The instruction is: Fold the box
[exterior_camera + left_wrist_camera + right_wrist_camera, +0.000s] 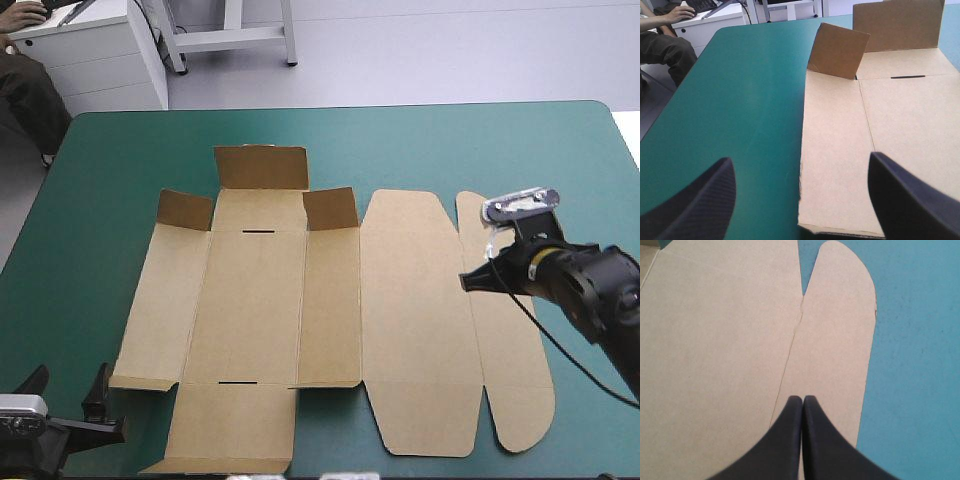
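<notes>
The brown box lies spread out as a cut sheet on the teal-green cover. At its far end the end flap and two small corner flaps stand up. My left gripper hovers at the near left corner, open. The box's left panel lies ahead between its fingers, and a raised corner flap stands farther on. My right gripper is shut and hovers over the narrow rounded flap on the right. Its tip points along the crease beside that flap.
Bare teal-green cover runs along the far edge, and a strip of it lies left of the box. The table's right edge is close behind my right arm.
</notes>
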Controlling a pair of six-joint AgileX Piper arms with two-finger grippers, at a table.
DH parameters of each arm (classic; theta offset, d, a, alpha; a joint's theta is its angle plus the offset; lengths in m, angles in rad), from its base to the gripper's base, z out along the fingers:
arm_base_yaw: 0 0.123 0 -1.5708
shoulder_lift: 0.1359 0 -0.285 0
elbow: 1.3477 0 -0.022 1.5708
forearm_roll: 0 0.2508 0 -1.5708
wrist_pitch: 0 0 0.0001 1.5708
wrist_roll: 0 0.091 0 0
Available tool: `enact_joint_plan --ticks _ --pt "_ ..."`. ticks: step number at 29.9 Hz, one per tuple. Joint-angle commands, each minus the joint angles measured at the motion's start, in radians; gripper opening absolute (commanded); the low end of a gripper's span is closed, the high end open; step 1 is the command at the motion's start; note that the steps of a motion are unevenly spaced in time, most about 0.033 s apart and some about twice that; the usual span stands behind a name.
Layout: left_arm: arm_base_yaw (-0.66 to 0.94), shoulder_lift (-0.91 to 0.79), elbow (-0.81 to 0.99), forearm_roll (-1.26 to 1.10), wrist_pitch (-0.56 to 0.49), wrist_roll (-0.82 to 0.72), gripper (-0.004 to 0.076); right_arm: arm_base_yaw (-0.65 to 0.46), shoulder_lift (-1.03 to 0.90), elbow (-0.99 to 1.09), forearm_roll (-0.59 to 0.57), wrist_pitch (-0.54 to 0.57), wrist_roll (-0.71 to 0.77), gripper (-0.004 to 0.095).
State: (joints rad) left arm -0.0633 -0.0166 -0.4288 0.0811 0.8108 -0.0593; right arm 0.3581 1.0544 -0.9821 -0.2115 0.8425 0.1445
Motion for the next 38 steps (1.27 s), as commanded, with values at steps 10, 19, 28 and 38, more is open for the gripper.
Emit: enact_joint_plan --ticks 10,19,28,38 --pt "-0.006 0.429 -0.242 0.011 -0.077 -0.002 0.0514 -0.005 -0.376 0.256 -0.016 -0.108 0.000 -0.0020" --pt "-0.006 0.745 -0.378 -0.011 -0.061 -0.003 0.0514 -0.005 -0.595 0.376 0.059 -0.105 -0.002 -0.0020" --pt "-0.004 0.960 -0.385 -0.024 -0.022 0.040 0.0513 -0.005 -0.777 0.474 0.118 -0.090 -0.012 -0.0020" --pt "0.272 1.104 -0.387 -0.345 -0.014 0.276 0.0397 -0.005 -0.865 0.497 0.118 -0.055 -0.012 -0.0020"
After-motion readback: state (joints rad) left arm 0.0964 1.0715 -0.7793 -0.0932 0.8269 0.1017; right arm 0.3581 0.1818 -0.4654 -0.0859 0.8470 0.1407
